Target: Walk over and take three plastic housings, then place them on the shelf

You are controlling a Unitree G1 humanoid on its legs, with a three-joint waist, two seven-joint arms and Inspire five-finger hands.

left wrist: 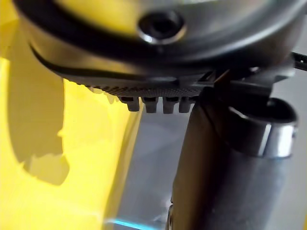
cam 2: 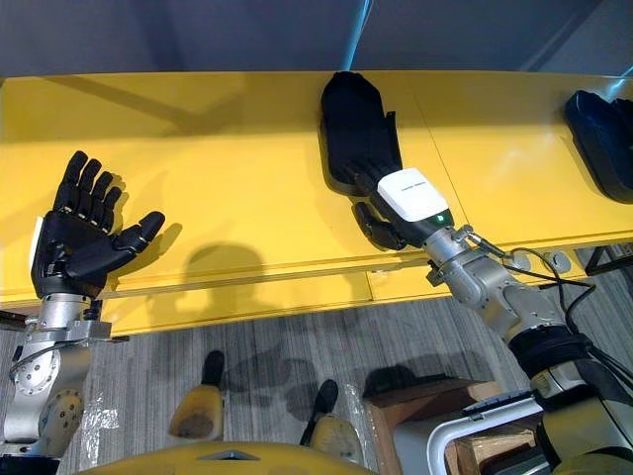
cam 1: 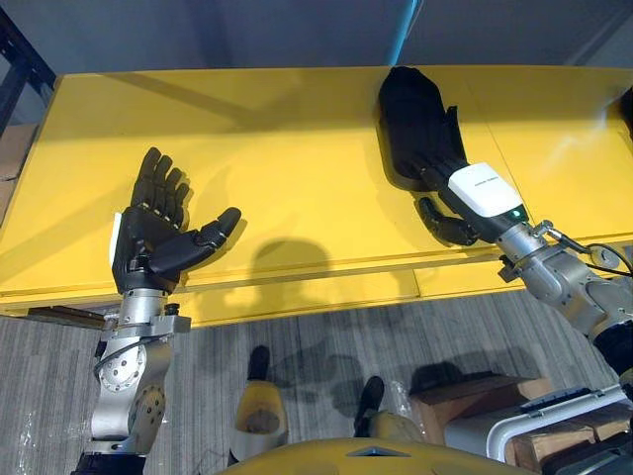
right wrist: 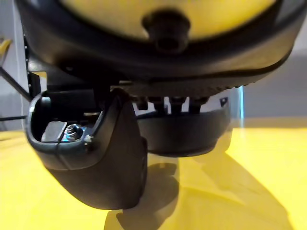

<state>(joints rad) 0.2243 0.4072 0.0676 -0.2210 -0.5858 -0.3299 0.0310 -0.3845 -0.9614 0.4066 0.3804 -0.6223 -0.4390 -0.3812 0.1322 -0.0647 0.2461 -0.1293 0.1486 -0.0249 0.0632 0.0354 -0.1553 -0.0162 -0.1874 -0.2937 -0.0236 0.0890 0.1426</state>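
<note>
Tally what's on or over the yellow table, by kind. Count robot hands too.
Black housings: 2 (one under the right robot hand, one at the right end of the table)
Robot hands: 2 (the right one, plus the left robot hand, open, palm up)
Total: 4

One black housing [cam 2: 351, 104] flat on yellow table [cam 2: 227, 148], second housing [cam 2: 599, 137] rightward.
</note>
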